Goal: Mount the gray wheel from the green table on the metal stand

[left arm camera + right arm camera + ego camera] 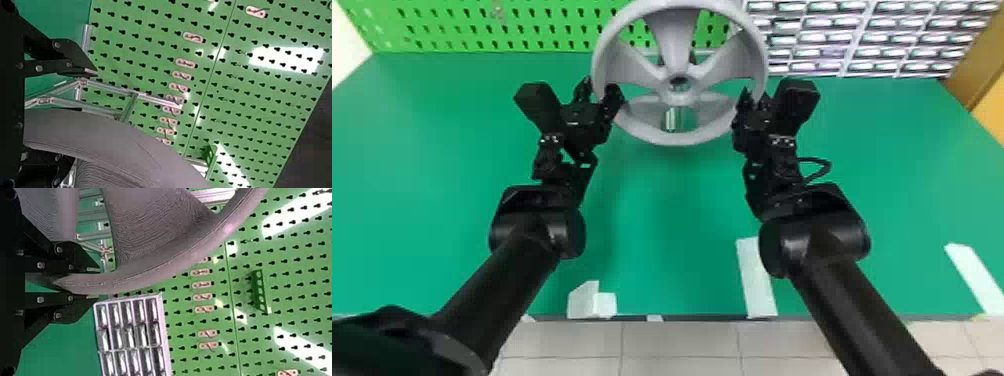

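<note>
The gray wheel (677, 47) is held up at the far side of the green table (662, 210). My left gripper (597, 90) is at its left rim, fingers apart; in the left wrist view that gripper (85, 117) has a gap between one finger and the wheel rim (105, 137). On the opposite side, my right gripper (756, 97) grips the rim; in the right wrist view the gripper (97, 282) is shut on the wheel (156, 268). Behind the wheel stand metal bars of the stand (148, 100), also partly visible as the stand (103, 252), mostly hidden by the wheel.
A green pegboard (482, 25) rises behind the table, with a rack of small bins (862, 37) at the back right. White pieces (592, 302) and a white strip (757, 280) lie near the front edge; another strip (974, 277) is at the right.
</note>
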`<state>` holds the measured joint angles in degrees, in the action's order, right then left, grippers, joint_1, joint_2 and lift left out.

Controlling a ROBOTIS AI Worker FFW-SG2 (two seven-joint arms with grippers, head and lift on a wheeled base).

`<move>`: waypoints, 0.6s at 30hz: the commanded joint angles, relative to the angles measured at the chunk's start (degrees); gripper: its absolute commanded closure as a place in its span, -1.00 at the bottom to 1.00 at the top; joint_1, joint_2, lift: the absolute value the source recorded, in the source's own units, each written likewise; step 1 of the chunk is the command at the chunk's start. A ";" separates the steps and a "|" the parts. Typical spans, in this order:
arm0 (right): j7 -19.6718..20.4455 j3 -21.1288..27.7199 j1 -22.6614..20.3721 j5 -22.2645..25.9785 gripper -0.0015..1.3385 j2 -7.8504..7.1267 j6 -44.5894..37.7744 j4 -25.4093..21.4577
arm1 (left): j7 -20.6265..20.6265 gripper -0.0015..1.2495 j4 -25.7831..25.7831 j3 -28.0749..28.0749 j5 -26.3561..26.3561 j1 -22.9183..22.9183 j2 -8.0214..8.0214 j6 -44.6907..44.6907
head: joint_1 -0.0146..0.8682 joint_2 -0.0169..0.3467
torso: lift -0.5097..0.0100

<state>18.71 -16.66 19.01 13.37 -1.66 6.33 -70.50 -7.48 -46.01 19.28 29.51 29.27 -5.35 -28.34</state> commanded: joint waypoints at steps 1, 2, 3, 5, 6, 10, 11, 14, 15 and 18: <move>0.01 0.22 0.07 -0.10 0.73 -0.19 0.00 0.01 | 0.01 0.28 0.13 -0.30 -0.24 0.18 -0.01 -0.04 | 1.00 -0.62 | 0.58; 0.01 0.22 0.07 -0.10 0.73 -0.10 0.00 0.01 | 0.01 0.28 0.13 -0.30 -0.33 0.18 -0.01 -0.04 | 1.00 -0.62 | 0.58; 0.01 0.14 -0.02 -0.18 0.72 -0.10 0.00 -0.08 | 0.01 0.28 0.13 -0.47 -0.50 0.18 -0.01 -0.04 | 1.00 -0.62 | 0.58; 0.01 0.05 0.07 -0.18 0.73 -0.10 0.00 -0.08 | 0.01 0.28 0.13 -0.74 -0.68 0.18 -0.01 -0.04 | 1.00 -0.62 | 0.58; 0.01 -0.04 0.15 -0.27 0.73 -0.19 0.00 -0.08 | 0.01 0.28 0.13 -0.82 -0.68 0.18 -0.01 -0.04 | 1.00 -0.62 | 0.58; 0.01 -0.04 0.42 -0.36 0.73 -0.19 0.00 -0.08 | 0.01 0.28 0.13 -1.26 -1.03 0.35 -0.01 -0.04 | 1.00 -0.62 | 0.58; 0.01 -0.04 0.50 -0.36 0.72 -0.19 0.00 -0.08 | 0.01 0.28 0.22 -1.35 -1.03 0.44 -0.01 -0.04 | 1.00 -0.62 | 0.58; 0.01 0.14 0.86 -0.45 0.72 -0.19 -0.09 0.01 | 0.01 0.28 0.92 -1.44 -1.03 0.79 -0.01 -0.04 | 1.00 -0.62 | 0.58; 0.01 0.14 0.94 -0.45 0.72 -0.19 -0.09 0.10 | 0.01 0.28 1.19 -1.44 -0.86 1.06 -0.01 -0.04 | 1.00 -0.62 | 0.58; 0.01 -0.04 1.21 -0.45 0.73 -0.19 -0.09 0.10 | 0.01 0.28 1.27 -1.70 -0.94 1.14 -0.01 -0.13 | 1.00 -0.62 | 0.58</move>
<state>18.66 -16.60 19.89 12.95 -1.84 6.25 -70.48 -7.48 -45.07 17.86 28.53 30.15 -5.34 -28.40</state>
